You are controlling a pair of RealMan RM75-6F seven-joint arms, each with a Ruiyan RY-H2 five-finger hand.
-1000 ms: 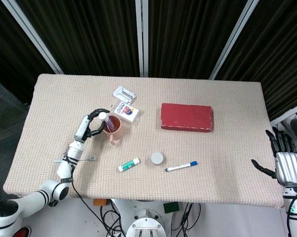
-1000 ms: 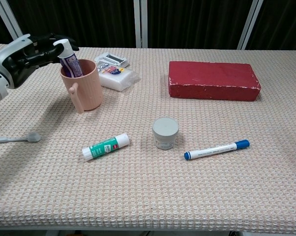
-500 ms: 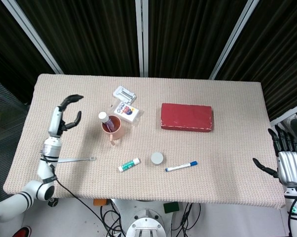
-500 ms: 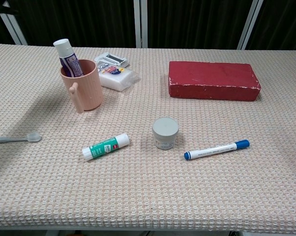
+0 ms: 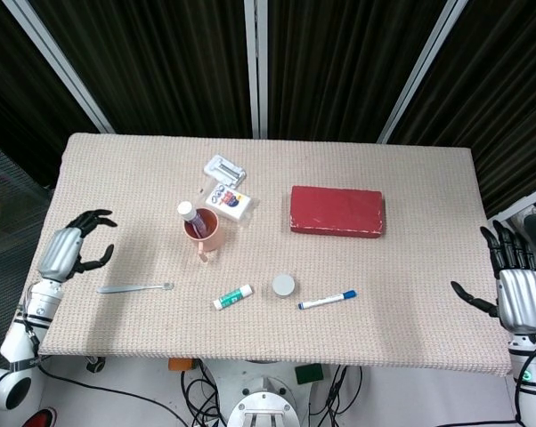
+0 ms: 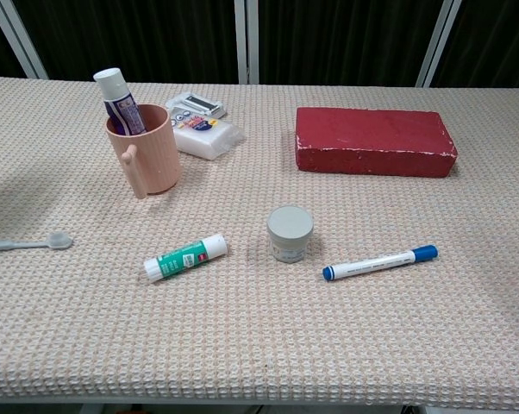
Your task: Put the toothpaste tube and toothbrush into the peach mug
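No print on any item here is legible.

Rectangular table covered in beige waffle-weave cloth, dark ribbed black curtain panels behind it, slanted pale metal frame bars crossing the curtains, tangled black cables on the grey floor below

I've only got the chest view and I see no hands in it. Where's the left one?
Observer: The left hand is over the left edge of the table, fingers apart, holding nothing.
Operator: I see only the brush's head and part of the handle. Where's the rest?
Observer: The toothbrush lies flat, with its handle end near that hand, not touching it.
Operator: And the right hand?
Observer: The right hand is just off the table's right edge, fingers spread, empty.
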